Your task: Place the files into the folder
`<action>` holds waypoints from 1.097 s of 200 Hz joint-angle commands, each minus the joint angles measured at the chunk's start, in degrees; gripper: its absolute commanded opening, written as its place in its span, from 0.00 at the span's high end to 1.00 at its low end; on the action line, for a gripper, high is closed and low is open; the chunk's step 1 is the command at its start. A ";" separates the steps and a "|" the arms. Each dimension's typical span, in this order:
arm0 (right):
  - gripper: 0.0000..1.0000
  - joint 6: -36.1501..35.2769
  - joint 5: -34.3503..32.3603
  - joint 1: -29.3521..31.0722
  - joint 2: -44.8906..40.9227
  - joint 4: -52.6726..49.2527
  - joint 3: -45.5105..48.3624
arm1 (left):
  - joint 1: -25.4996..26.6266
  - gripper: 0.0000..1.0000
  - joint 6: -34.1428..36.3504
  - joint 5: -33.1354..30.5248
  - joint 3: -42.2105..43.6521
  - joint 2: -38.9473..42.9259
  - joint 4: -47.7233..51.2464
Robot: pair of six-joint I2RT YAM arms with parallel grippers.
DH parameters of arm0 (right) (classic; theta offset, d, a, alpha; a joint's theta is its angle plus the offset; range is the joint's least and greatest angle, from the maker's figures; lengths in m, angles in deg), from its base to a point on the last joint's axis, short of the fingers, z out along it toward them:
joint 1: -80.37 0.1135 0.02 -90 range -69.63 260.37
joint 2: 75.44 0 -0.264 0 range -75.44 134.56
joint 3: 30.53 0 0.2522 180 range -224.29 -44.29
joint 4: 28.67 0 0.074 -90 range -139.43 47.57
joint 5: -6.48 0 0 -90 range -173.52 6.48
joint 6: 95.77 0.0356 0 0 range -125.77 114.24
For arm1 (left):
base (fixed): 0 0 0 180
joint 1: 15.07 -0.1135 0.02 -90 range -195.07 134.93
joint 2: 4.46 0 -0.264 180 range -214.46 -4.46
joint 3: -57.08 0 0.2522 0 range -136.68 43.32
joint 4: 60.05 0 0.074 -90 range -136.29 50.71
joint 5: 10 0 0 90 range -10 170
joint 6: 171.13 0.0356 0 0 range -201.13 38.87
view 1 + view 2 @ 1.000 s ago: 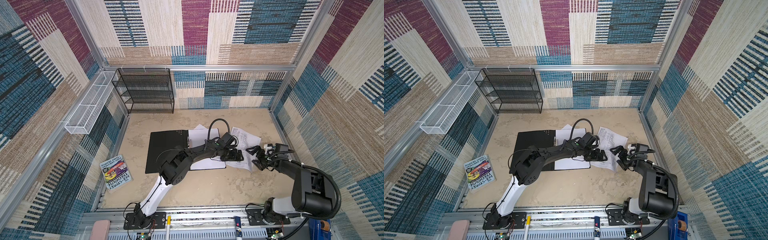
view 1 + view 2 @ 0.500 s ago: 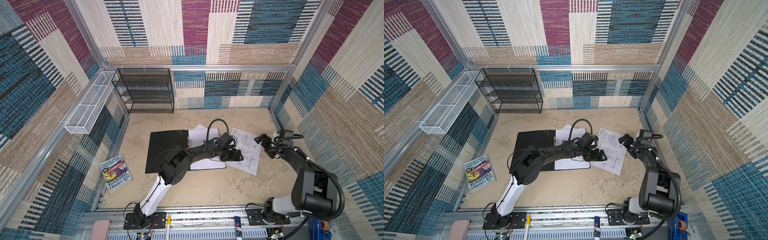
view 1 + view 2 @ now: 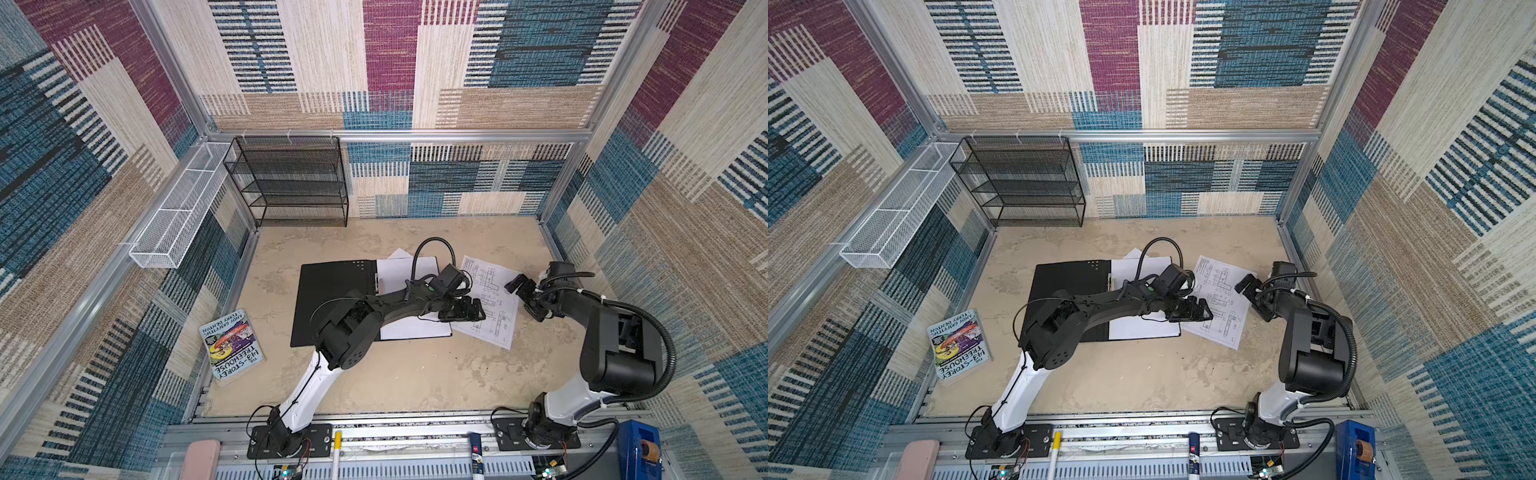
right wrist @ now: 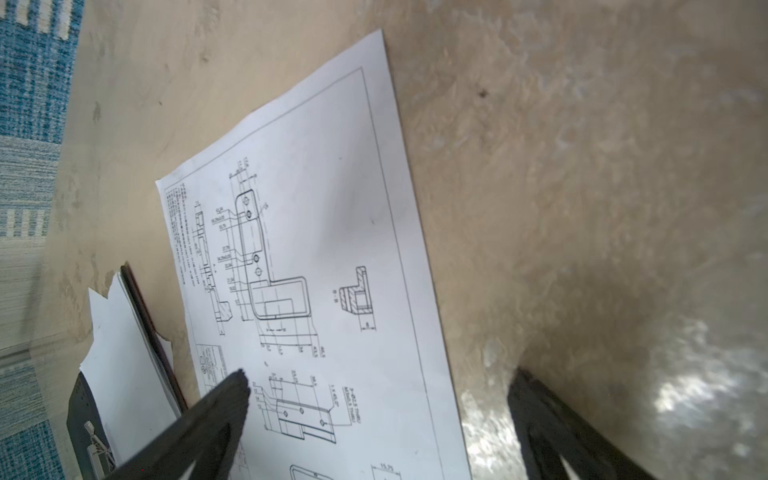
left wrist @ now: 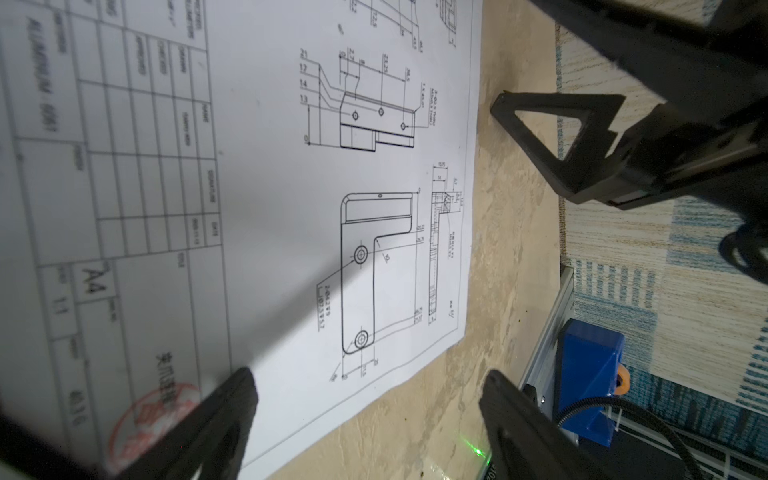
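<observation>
A flat folder (image 3: 332, 299) (image 3: 1067, 291) with a black inside is lying open on the beige stone-look bench (image 3: 395, 374) (image 3: 1121, 374). Its spine is running from the back wall toward the near edge, so the opened folder's long side is stretching left to right. The left flap is lying bare. The right half is carrying a stack of blank white paper sheets (image 3: 405, 272) (image 3: 1142, 270) (image 4: 120, 357), one corner of which is poking out past the far edge.

A single white printed sheet (image 3: 496, 286) (image 3: 1225, 291) (image 5: 291, 187) (image 4: 332, 249), covered in black engineering drawings, is lying flat on the bench just beside the folder's right edge, outside it. Its long axis is running from far to near and slanting, the near end leaning toward the folder. Its title block and red stamp are sitting at the near end, by the left arm.

The left tool (image 3: 480, 309) (image 3: 1206, 311) (image 5: 370, 374) is reaching across the folder, open and gripping nothing. In the left wrist view one finger is hanging over the stamp and the other over bare bench past the sheet's edge. Whether it is touching the paper I cannot tell.

The right tool (image 3: 524, 298) (image 3: 1254, 297) (image 4: 380, 376) is hovering at the sheet's right edge, spread wide and empty, one finger over the paper and one over the bench.

A colourful paperback book (image 3: 232, 349) (image 3: 959, 351) is lying well apart, by the left wall.
</observation>
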 commanded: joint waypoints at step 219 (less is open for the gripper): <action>0.00 12.61 20.05 3.41 -9.65 9.91 17.28 | -1.43 0.02 -2.61 -5.32 3.63 -2.60 11.92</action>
